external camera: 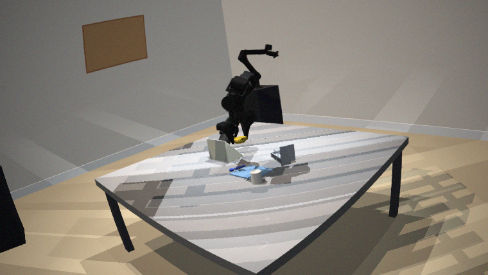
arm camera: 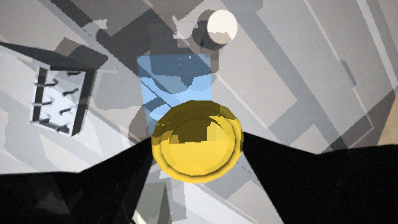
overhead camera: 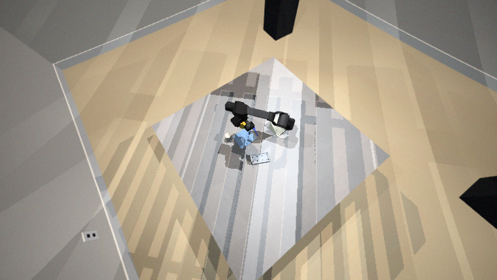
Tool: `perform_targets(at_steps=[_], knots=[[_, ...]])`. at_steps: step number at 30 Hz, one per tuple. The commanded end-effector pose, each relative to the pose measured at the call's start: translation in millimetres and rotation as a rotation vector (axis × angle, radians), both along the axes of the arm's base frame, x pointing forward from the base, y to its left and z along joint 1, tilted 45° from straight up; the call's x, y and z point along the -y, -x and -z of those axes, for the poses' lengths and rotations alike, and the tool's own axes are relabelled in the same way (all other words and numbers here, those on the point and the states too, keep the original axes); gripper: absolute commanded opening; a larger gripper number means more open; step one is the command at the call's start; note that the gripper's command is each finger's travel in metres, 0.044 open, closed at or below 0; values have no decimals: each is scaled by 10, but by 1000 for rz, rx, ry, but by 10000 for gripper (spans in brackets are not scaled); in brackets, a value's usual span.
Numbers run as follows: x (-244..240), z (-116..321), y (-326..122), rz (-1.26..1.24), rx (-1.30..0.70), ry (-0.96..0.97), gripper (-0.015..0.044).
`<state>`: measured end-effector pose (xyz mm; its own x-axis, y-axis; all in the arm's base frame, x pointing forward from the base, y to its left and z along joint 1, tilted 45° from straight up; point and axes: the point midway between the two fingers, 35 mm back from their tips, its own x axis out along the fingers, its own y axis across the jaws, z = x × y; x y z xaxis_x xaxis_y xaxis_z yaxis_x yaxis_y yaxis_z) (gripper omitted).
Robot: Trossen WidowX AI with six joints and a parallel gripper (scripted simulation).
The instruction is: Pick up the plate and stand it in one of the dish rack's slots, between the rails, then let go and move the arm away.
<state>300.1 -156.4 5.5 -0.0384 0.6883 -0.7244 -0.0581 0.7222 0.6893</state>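
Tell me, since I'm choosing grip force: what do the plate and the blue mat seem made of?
Plate: possibly plastic or glazed ceramic; smooth, evenly yellow.
Blue mat: perhaps cloth or thin plastic; flat, plain, matte, no visible weave.
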Motion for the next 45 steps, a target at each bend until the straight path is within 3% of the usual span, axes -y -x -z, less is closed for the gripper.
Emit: perform_targets(at_steps=[1, 23, 45], knots=[[-62, -101, -14, 45, -55, 10, 0], [-793, -960, 25, 613, -548, 103, 0], [-1533, -1603, 418, 1201, -1007, 136, 0]])
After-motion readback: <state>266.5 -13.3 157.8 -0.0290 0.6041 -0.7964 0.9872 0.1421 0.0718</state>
